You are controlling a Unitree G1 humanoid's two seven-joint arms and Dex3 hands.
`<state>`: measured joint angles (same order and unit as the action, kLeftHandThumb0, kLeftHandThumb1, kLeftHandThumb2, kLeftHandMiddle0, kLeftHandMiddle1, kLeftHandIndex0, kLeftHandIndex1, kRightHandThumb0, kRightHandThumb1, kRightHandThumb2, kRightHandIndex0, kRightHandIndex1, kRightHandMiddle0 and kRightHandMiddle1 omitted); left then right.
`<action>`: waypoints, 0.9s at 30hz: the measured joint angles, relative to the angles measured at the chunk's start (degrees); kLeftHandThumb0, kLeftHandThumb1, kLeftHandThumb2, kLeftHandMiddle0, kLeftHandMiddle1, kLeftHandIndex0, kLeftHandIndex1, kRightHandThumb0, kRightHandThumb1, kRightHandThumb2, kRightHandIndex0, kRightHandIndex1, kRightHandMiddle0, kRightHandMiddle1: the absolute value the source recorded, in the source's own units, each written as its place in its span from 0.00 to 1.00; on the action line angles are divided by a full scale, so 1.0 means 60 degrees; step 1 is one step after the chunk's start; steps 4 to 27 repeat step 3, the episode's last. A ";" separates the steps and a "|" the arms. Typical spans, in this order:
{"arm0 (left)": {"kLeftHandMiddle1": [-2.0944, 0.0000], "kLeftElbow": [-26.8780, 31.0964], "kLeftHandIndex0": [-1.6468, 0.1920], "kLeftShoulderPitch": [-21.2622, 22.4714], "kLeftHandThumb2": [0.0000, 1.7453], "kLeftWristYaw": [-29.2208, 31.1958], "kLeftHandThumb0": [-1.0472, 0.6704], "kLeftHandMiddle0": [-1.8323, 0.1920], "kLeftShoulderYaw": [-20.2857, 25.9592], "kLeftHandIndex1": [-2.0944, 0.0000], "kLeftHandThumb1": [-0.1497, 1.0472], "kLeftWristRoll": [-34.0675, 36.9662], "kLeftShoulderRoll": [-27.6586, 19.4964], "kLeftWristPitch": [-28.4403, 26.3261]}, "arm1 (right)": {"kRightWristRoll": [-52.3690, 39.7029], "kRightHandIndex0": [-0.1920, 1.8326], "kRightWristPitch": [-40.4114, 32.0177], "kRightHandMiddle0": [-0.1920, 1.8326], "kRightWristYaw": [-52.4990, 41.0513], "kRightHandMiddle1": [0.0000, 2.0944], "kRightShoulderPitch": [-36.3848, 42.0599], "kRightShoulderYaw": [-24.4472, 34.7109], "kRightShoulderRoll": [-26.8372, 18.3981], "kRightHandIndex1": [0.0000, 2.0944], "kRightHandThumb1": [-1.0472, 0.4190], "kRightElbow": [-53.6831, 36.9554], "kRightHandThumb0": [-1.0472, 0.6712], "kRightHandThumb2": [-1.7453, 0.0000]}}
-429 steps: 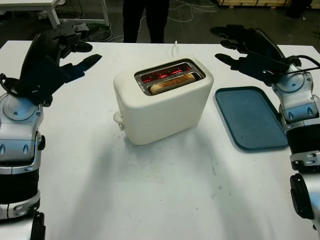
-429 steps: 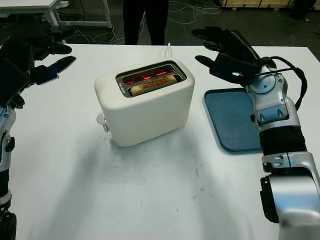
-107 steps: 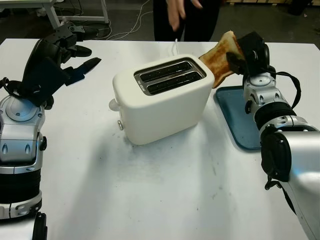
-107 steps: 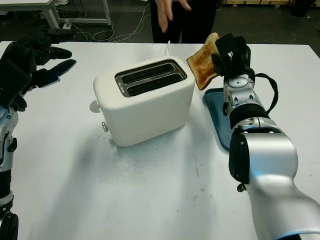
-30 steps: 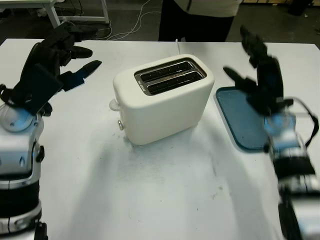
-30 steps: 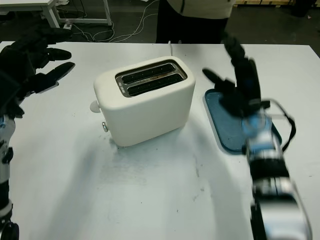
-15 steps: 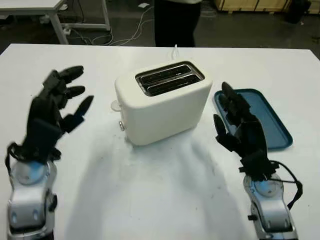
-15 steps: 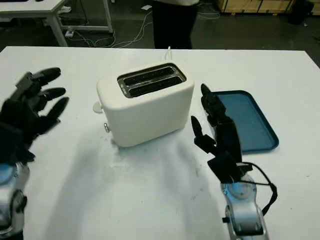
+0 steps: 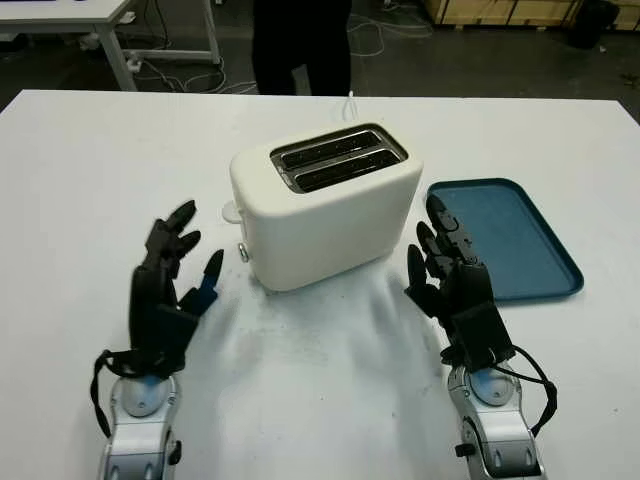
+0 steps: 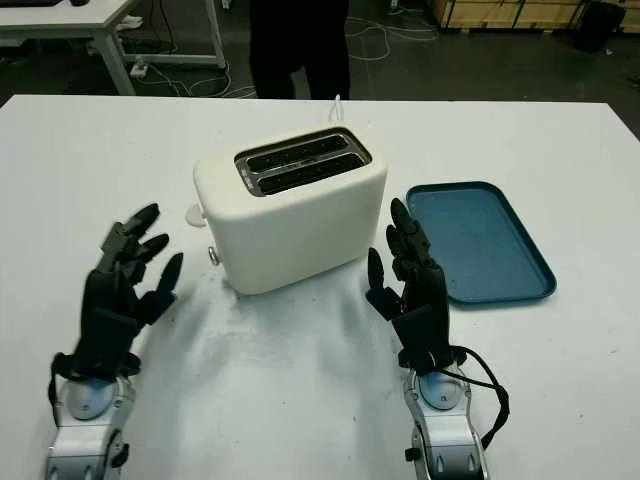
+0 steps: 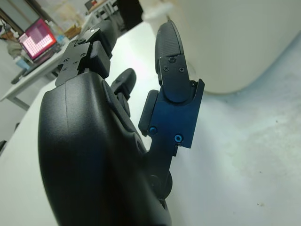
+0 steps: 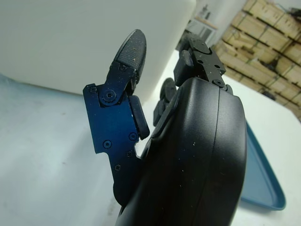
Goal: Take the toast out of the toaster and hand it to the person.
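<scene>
White toaster point(image 9: 325, 205) between open left hand point(image 9: 165, 295) and open right hand point(image 9: 460, 295), fingers point(image 10: 400, 235) holding nothing

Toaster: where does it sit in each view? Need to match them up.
Left eye: toaster at upper centre, tray beside it.
Right eye: toaster left of centre.
Left wrist: toaster's white side beyond the left hand.
Right wrist: toaster's white side beyond the right hand.
Shared landmark in all but the left wrist: the tray's blue rim.
</scene>
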<state>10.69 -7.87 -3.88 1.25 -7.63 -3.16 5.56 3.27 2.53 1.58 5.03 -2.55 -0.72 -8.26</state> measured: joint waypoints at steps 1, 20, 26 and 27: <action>0.64 0.0001 0.81 0.0002 0.38 0.0014 0.28 0.89 -0.0046 0.84 0.89 0.0005 0.0000 0.0000 | 0.0000 0.15 -0.0014 0.16 0.0001 0.00 0.0000 0.0000 0.0019 0.00 0.09 0.0003 0.28 0.57; 0.64 0.0056 0.81 0.0001 0.38 0.0037 0.28 0.90 -0.0080 0.84 0.89 0.0011 -0.0003 -0.0012 | 0.0005 0.15 -0.0070 0.16 0.0035 0.00 0.0000 0.0000 0.0055 0.00 0.09 0.0002 0.28 0.57; 0.64 0.0056 0.81 0.0001 0.38 0.0037 0.28 0.90 -0.0080 0.84 0.89 0.0011 -0.0003 -0.0012 | 0.0005 0.15 -0.0070 0.16 0.0035 0.00 0.0000 0.0000 0.0055 0.00 0.09 0.0002 0.28 0.57; 0.64 0.0056 0.81 0.0001 0.38 0.0037 0.28 0.90 -0.0080 0.84 0.89 0.0011 -0.0003 -0.0012 | 0.0005 0.15 -0.0070 0.16 0.0035 0.00 0.0000 0.0000 0.0055 0.00 0.09 0.0002 0.28 0.57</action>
